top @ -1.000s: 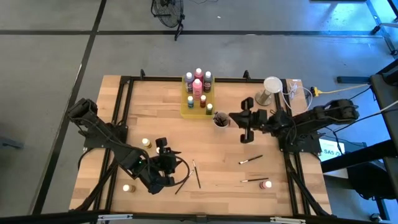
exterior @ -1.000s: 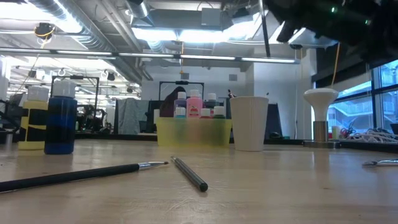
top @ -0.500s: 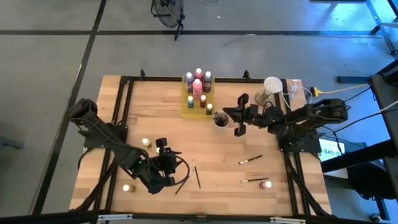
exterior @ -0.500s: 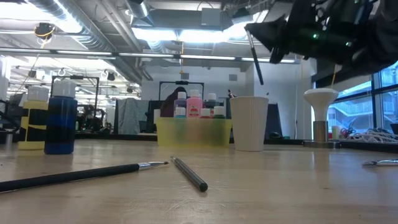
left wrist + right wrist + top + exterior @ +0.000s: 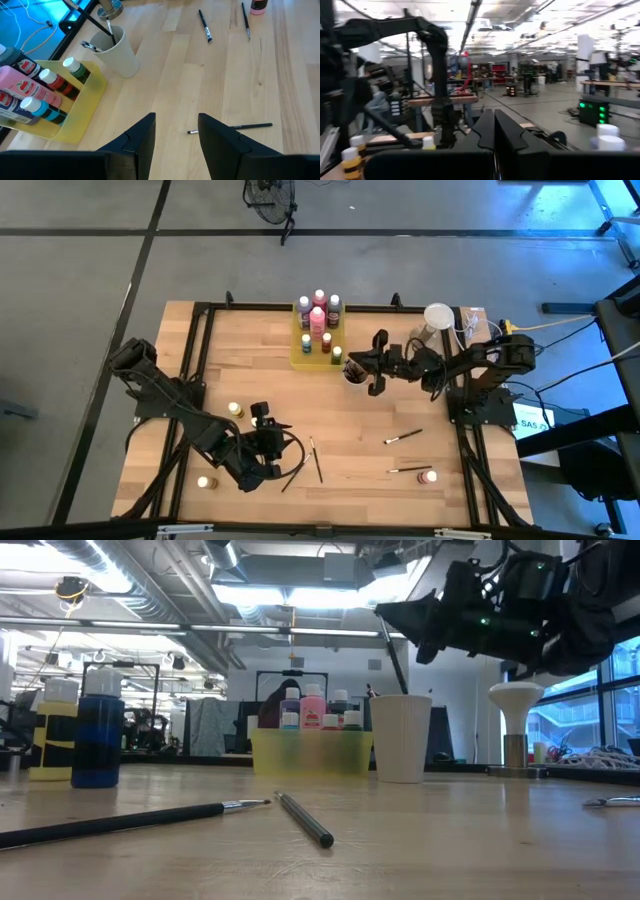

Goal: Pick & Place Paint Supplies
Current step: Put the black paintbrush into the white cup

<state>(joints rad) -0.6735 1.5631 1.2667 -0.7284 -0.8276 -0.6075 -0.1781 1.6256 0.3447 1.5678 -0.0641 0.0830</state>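
My right gripper (image 5: 356,364) hovers over the white cup (image 5: 355,373), shut on a thin dark brush (image 5: 393,652). The cup stands beside the yellow tray (image 5: 300,356), which holds several paint bottles (image 5: 318,318). Loose brushes lie on the table in the middle (image 5: 316,461) and at the right (image 5: 403,437) (image 5: 408,470). Single bottles stand at the left (image 5: 235,410) (image 5: 205,482) and near right (image 5: 430,477). My left gripper (image 5: 176,131) waits open near the table's front left with nothing between its fingers. My right gripper pinches the brush's upper end (image 5: 383,622) between its two shut fingers, reaching in about level from the table's right. The brush hangs slanting below the fingers, lifted clear of the table. Its lower end (image 5: 107,33) reaches the mouth of the cup.
A white mushroom-shaped stand (image 5: 436,319) and loose cables sit at the far right corner behind my right arm. A blue bottle (image 5: 97,740) and a yellow one (image 5: 55,735) stand at the left in the low view. Bare wood lies between the two arms.
My right gripper has carried the brush toward the table's left and far edge and downward to the cup. The brush has stayed slanting in the hold, and its lower end has come down to the cup's mouth.
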